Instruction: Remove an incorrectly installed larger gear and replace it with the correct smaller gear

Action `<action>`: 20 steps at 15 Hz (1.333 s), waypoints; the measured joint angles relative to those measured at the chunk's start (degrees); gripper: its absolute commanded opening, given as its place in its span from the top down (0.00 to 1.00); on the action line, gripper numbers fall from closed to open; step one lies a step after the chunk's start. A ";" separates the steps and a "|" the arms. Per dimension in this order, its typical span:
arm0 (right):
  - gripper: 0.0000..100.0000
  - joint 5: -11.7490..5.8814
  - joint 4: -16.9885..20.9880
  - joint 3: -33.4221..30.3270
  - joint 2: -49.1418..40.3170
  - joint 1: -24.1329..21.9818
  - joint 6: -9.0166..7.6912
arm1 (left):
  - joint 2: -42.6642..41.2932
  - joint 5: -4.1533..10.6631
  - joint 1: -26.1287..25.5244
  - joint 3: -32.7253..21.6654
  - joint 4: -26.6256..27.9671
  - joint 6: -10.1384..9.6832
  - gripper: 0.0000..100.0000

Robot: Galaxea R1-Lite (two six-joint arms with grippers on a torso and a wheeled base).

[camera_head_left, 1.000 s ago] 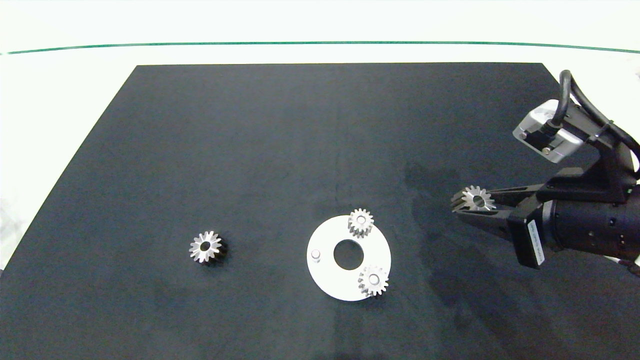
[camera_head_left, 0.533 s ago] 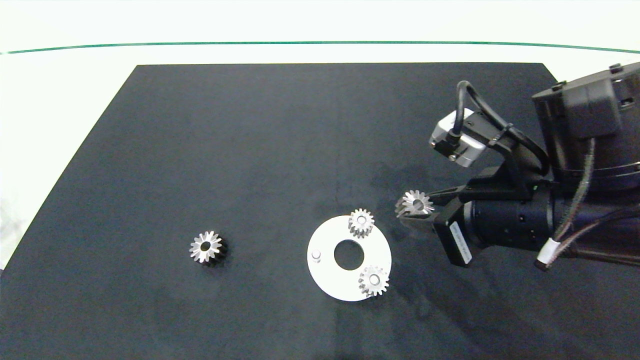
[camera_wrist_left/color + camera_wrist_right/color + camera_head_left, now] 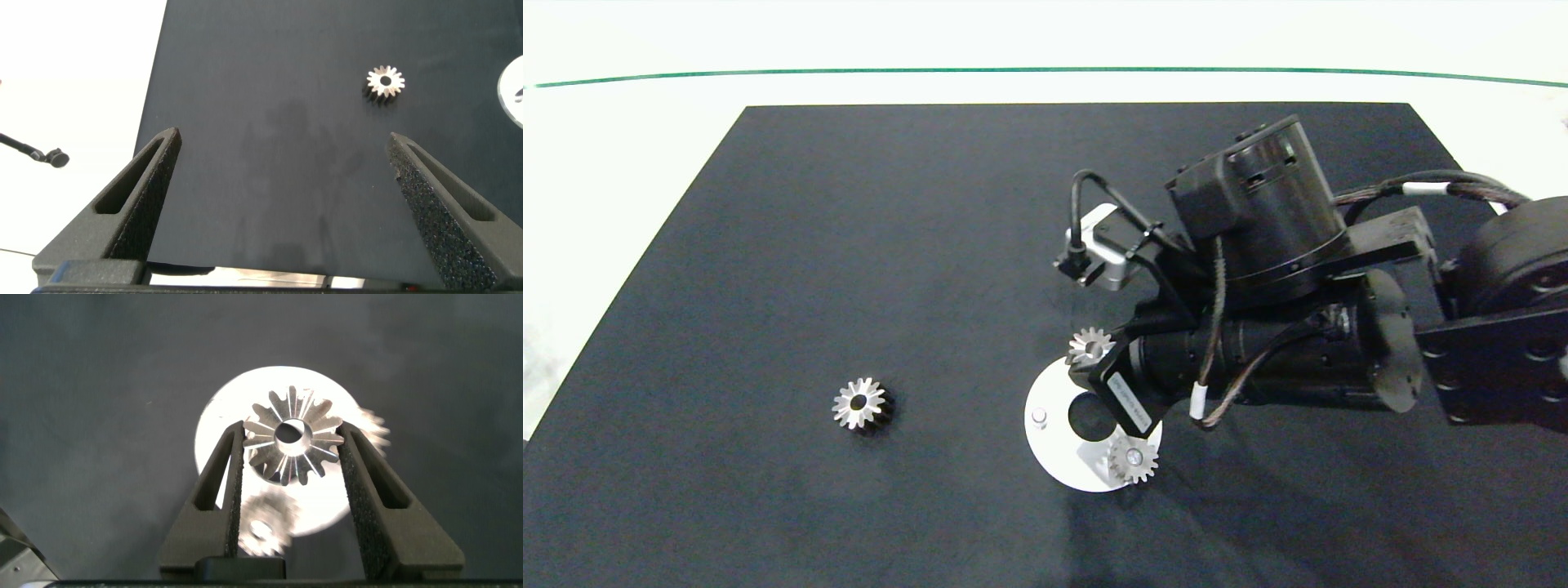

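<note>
— Right gripper [image 3: 291, 429] out over the white plate [image 3: 1054, 445], pinching the smaller gear [image 3: 294, 457] by its teeth, bore facing up.

— On the plate itself?

— Bare peg [image 3: 1038, 416] at the left, a second small gear [image 3: 1133, 460] seated at the near right edge.

— And the larger gear [image 3: 858, 403]?

— Lying flat on the black mat [image 3: 849, 245], well left of the plate. Left gripper [image 3: 282, 143] spread wide, hovering over the mat's left side.
</note>
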 measured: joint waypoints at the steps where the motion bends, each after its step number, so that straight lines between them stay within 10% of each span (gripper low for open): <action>1: 0.81 -0.77 0.04 -0.52 1.29 0.88 -0.96 | -0.21 0.00 0.00 0.00 0.02 0.00 0.00; 7: 0.81 -3.21 0.44 -2.95 6.23 3.19 -4.30 | -0.73 -0.09 -0.05 0.00 0.02 0.02 0.00; 20: 0.81 -3.58 0.83 -3.97 9.40 4.44 -4.38 | -1.18 -0.18 -0.16 0.55 0.02 0.09 0.00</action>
